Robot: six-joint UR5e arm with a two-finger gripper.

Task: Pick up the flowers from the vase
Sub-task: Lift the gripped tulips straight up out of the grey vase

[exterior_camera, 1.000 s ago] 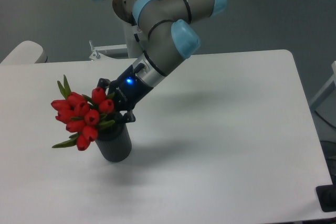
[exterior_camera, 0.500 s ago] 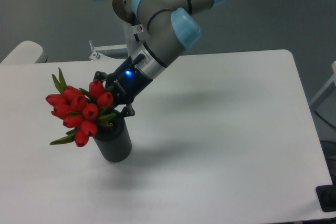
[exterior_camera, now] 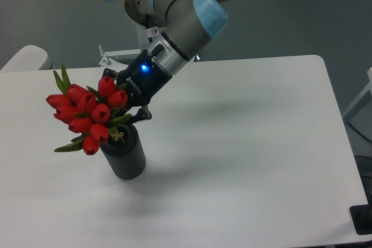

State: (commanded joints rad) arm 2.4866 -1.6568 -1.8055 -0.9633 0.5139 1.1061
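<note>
White table [exterior_camera: 244, 161]; grey floor [exterior_camera: 52, 10] behind.

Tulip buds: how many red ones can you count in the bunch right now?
10 visible on the flowers: a tight cluster up-left of the vase, beside the gripper. More may hide behind.

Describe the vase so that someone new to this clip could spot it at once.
On the white table, look at the left half, just below the arm's gripper. The vase is the short, dark grey cylinder there, standing upright, with the flowers, red tulips, leaning out over its top.
</note>
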